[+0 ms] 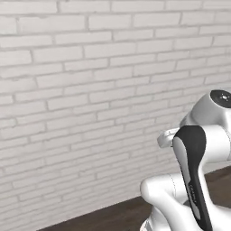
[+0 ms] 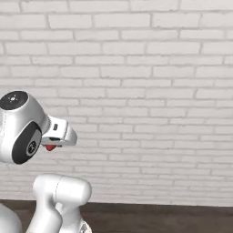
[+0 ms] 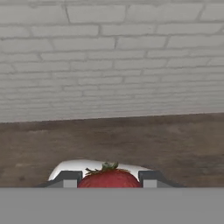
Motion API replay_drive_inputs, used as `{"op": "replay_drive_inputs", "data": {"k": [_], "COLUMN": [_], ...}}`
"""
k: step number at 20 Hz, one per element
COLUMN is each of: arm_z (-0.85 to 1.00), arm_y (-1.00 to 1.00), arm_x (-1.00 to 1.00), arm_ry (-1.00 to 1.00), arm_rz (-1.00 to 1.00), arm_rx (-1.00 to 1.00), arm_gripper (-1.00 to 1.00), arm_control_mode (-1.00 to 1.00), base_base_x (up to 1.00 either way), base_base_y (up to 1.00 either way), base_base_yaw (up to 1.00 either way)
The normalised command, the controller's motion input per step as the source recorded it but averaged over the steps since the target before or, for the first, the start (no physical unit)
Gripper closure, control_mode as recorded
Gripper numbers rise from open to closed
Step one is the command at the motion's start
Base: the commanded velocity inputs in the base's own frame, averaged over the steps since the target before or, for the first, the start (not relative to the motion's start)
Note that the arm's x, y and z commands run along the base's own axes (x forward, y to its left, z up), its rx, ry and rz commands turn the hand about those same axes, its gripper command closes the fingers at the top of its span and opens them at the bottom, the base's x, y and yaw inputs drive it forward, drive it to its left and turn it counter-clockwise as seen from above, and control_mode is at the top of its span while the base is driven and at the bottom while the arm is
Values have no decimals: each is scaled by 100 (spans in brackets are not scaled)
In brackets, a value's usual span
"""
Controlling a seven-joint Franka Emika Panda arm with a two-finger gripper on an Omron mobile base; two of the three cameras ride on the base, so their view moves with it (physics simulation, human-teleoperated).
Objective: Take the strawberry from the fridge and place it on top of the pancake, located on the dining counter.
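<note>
The pincer point(image 3: 109, 180) is closed on the small red strawberry with a green leafy cap point(image 3: 109, 178), pinched between the two dark fingertips point(image 3: 68, 178) at 6 o'clock in the hand view; from the right base view the fruit shows as a red speck point(image 2: 50, 147) under the hand. The grip looks slight, so a jolt while the base drives could likely shake the fruit loose onto the dark brown wood floor point(image 3: 131, 140). Ahead, toward 12 o'clock, stands a whitewashed brick wall point(image 1: 90, 90).
</note>
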Motion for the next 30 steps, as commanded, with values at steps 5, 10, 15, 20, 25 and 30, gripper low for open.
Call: {"op": "replay_drive_inputs", "data": {"k": [5,10,15,20,25,30], "arm_z": [0,0,0,0,0,0], "arm_y": [0,0,0,0,0,0], "arm_x": [0,0,0,0,0,0], "arm_ry": [0,0,0,0,0,0], "arm_rz": [0,0,0,0,0,0], "arm_rx": [0,0,0,0,0,0], "arm_gripper": [100,100,100,100,100,100], "arm_control_mode": [100,100,100,100,100,100], "base_base_x": [0,0,8,31,72,100], "base_base_y": [-56,-57,-50,-38,-13,-1], "base_base_yaw": [-85,-85,-77,-68,-55,-46]}}
